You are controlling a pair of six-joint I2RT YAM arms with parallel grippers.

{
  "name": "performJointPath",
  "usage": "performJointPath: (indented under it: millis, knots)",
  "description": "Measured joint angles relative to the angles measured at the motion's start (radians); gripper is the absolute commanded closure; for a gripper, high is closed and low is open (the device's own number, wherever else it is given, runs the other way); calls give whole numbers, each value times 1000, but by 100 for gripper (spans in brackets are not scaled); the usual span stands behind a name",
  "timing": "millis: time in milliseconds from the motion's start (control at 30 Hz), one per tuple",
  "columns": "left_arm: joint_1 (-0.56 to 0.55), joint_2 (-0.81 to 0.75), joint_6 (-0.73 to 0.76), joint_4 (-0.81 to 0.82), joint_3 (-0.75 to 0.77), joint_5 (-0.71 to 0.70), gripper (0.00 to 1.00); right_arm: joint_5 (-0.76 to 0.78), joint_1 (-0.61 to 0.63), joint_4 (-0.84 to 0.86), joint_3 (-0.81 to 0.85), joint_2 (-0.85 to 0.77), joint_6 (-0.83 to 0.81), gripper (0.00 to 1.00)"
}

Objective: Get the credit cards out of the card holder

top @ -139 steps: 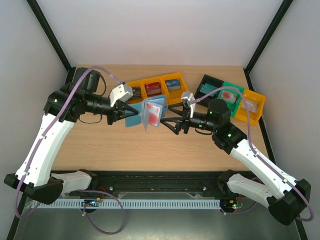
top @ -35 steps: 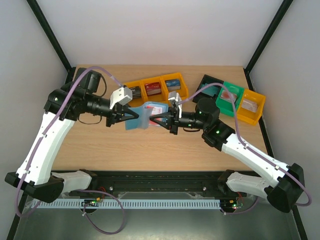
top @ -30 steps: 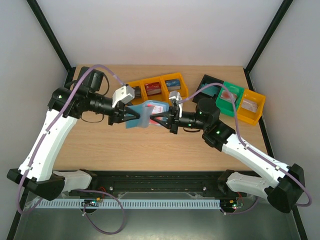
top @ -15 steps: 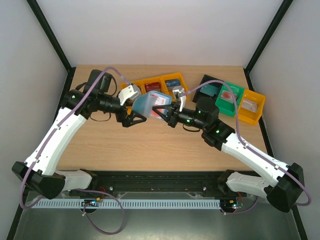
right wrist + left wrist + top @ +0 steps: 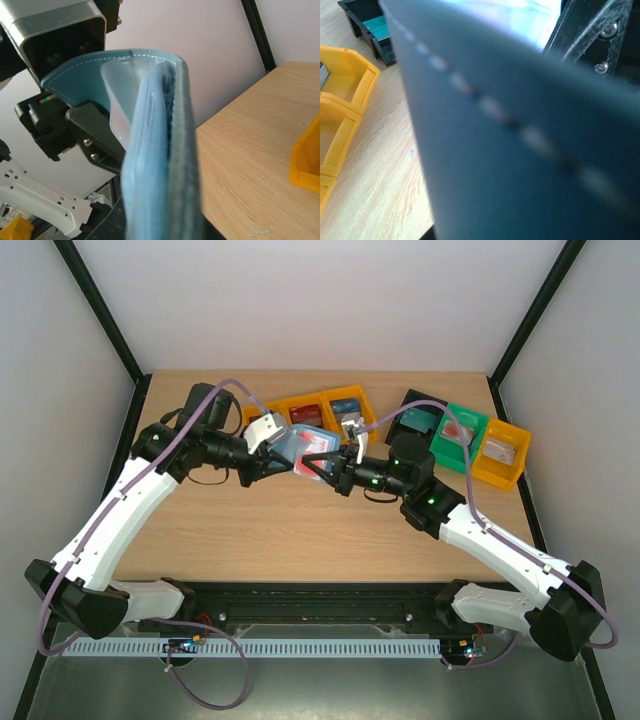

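Robot test cell, lab-type setup. Two white arms, left (image 5: pixel 110 525) and right (image 5: pixel 500 545), are bolted to a black rail (image 5: pixel 320 597) at the 6 o'clock edge of a wooden bench (image 5: pixel 300 540). Plain white walls (image 5: pixel 320 300) on three sides. Black frame posts (image 5: pixel 100 310) at 10 and 2 o'clock. Row of yellow bins (image 5: pixel 368 420) at 12 o'clock. Black bin (image 5: pixel 412 402), green bin (image 5: pixel 475 425) and another yellow one (image 5: pixel 510 475) at 2 o'clock. Purple cables (image 5: pixel 215 705) loop off the arms. White slotted cable duct (image 5: pixel 300 648) below the rail.

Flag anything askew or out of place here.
The card holder hangs off the table, pinched between the left tool and right tool, its cover curled over bunched sleeves. It blocks most of the left wrist view. Nothing spilled.
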Motion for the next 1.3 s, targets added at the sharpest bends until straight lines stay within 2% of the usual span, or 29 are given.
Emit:
performJointPath:
  millis: [100,233,300,333,433,467,500,533,567,633,733,833,933,1033,1100,1200,1300]
  knots:
    - [3,-4,10,-6,0,9,98,-14,0,-13,-3,-10,-30,63]
    - [20,-4,28,-23,-1,37,98,-27,2,-63,-4,-65,-95,59]
    - [25,-4,41,-32,-1,54,98,-26,0,-73,-4,-82,-107,64]
    - [26,-4,47,-37,-1,64,98,-25,-3,-80,-4,-91,-114,69]
    - [26,-5,58,-53,-1,81,98,-20,-6,-89,-4,-106,-129,96]
    - [26,-5,62,-56,-1,85,98,-19,-8,-92,-5,-106,-130,98]
    - [27,-6,65,-60,-1,87,98,-12,-8,-101,-5,-106,-127,98]
    - [30,-7,67,-68,-1,92,92,-7,-11,-108,-5,-105,-127,98]
    - [33,-8,68,-71,-1,93,78,-4,-14,-111,-5,-104,-127,98]
    - [40,-11,62,-64,-8,95,56,5,-16,-114,-5,-103,-127,98]
    - [72,-27,-5,-4,-48,47,51,21,-17,-127,-4,-104,-127,98]
    - [121,-38,-98,87,-112,-56,50,58,-23,-159,1,-93,-128,98]
    - [272,-33,-192,186,-172,-165,51,80,-37,-219,10,-77,-117,98]
    - [441,-26,-269,257,-192,-232,47,173,-33,-328,35,-54,-103,98]
    - [487,-37,-290,291,-198,-248,47,296,-28,-408,73,-23,-88,98]
    - [485,-73,-307,307,-207,-198,56,506,-28,-527,150,71,-53,98]
    - [429,-102,-303,307,-207,-139,59,682,-8,-628,224,187,-32,98]
